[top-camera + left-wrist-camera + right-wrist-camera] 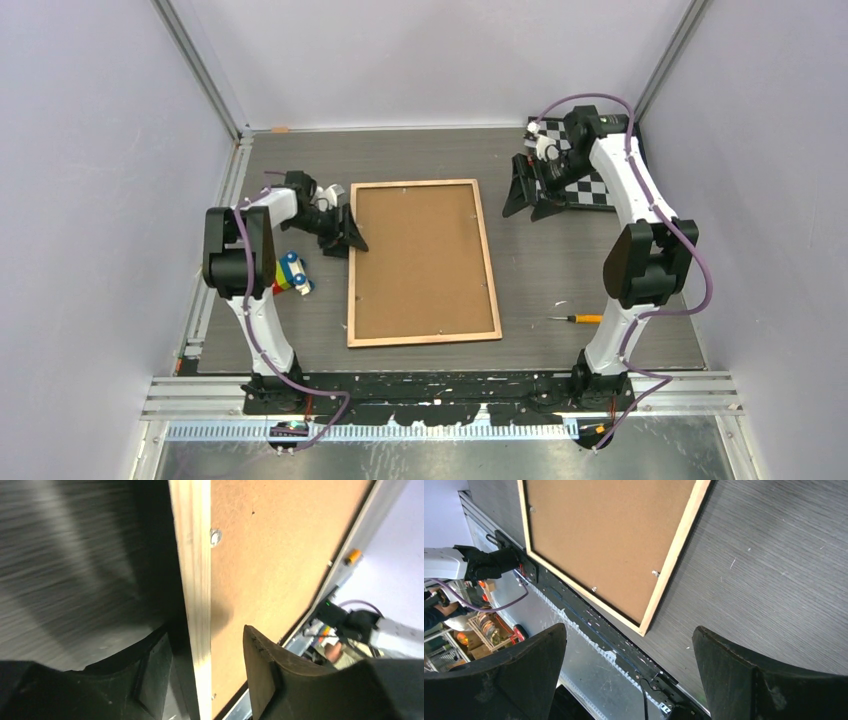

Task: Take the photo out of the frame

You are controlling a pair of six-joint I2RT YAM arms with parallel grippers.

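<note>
- Frame (424, 262): lay flat, brown back up.
- Left gripper (205, 640): spread, astride frame's left rim, not pinching.
- Right gripper (530, 198): spread wide, empty, well apart from frame.

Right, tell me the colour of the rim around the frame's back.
The frame's thin rectangular rim is pale natural wood; left wrist view shows it best.

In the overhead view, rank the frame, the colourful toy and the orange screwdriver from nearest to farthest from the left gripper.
1. frame: its left rim lies between the open fingers of the left gripper.
2. colourful toy: close by, on the left.
3. orange screwdriver: far right, beyond the frame.
</note>
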